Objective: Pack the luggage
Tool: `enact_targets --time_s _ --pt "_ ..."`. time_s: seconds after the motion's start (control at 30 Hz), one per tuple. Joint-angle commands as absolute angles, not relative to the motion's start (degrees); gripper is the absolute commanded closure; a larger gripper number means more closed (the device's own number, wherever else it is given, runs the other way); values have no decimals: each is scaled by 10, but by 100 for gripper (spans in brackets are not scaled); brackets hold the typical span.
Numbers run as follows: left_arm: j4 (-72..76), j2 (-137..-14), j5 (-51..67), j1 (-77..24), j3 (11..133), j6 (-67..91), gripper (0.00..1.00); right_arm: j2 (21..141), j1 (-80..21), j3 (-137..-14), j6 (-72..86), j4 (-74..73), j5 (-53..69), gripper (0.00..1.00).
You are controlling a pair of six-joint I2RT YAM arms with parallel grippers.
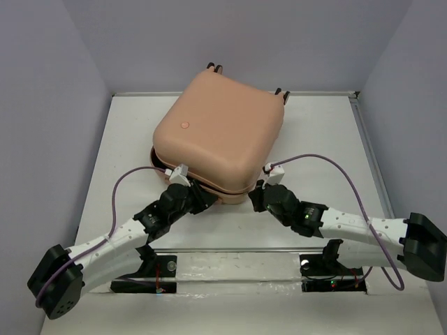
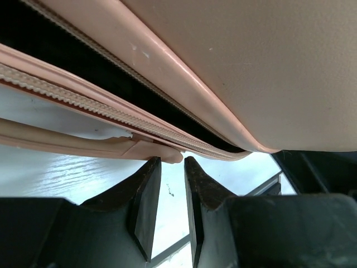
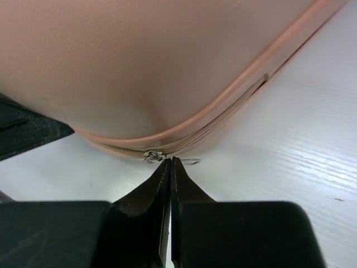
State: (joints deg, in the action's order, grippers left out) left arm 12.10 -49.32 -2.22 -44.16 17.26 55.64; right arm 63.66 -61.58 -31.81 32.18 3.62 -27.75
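Note:
The luggage [image 1: 216, 132] is a peach-pink hard-shell case lying flat on the white table [image 1: 328, 139], lid lowered, with a dark gap along its near-left edge [image 2: 83, 61]. My left gripper [image 1: 201, 201] [image 2: 173, 162] sits at that near-left edge, open a little, the rounded end of a pink tab [image 2: 146, 149] resting at its fingertips and bare table showing between them. My right gripper [image 1: 257, 195] [image 3: 170, 160] is at the near-right corner, shut empty in front of the thin metal zipper pull [image 3: 192, 162] beside the slider [image 3: 152, 155].
Grey walls enclose the table on the left, back and right. The case's wheels [image 1: 282, 92] point toward the back wall. Purple cables loop from both wrists. The arm bases stand on a clear plate [image 1: 237, 269] at the near edge.

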Motion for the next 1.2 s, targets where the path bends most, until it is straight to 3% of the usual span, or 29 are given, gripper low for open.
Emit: enact_targets --time_s 0.0,0.23,0.37,0.4,0.43,0.53,0.57,0.73,0.87,1.17 --pt "176 -511 -51 -446 187 555 65 597 -616 -309 321 79 -333 93" --pt "214 -596 -54 -458 236 545 65 673 -648 -334 325 228 -92 93" --pt "216 -611 -48 -460 256 538 66 731 -704 -431 322 118 -196 90" --pt "215 -597 -51 -460 250 537 66 713 -704 -416 340 116 -226 75" --pt "214 -590 -54 -460 244 537 66 698 -704 -401 351 115 -245 66" --pt "213 -571 -55 -460 228 541 66 633 -704 -363 387 71 -302 44" --pt "214 -572 -52 -461 226 542 66 618 -704 -360 392 50 -314 42" --pt "221 -589 -40 -467 231 547 66 563 -673 -366 398 -115 -377 54" --pt "223 -591 -44 -470 233 547 66 591 -647 -390 376 -187 -381 52" --pt "227 -601 -43 -472 234 548 66 657 -628 -426 284 -145 -369 50"
